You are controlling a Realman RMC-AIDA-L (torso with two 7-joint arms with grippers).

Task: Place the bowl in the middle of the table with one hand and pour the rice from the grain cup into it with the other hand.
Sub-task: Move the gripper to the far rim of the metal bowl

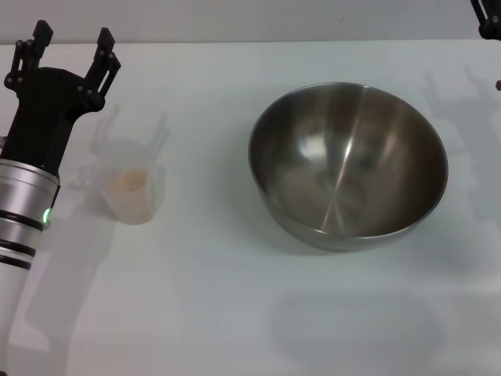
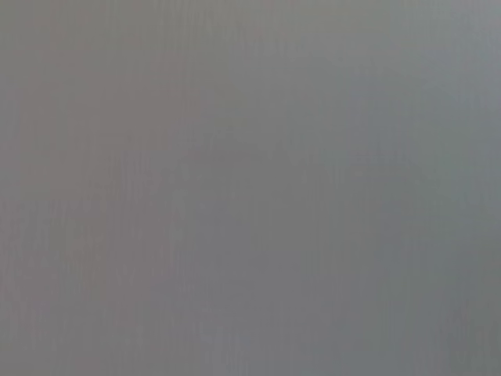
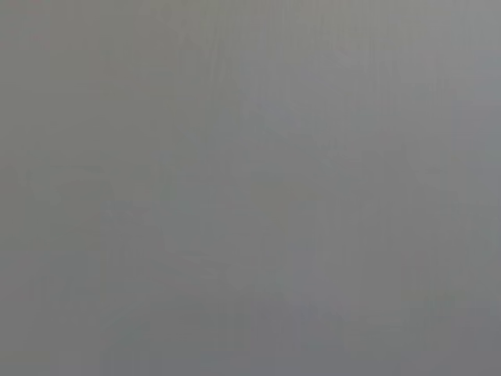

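The steel bowl (image 1: 348,166) stands on the white table (image 1: 211,298), right of centre, and holds nothing. At the left stands the clear grain cup (image 1: 133,184) with a small heap of pale rice (image 1: 129,179) inside. My left gripper (image 1: 71,48) hangs above the far left of the table, open, behind and to the left of the cup, with nothing between its fingers. Only a dark corner of my right gripper (image 1: 488,19) pokes in at the top right edge. Both wrist views show plain grey only.
The table's far edge (image 1: 235,41) runs along the top of the head view. Bare white tabletop lies between cup and bowl and along the front.
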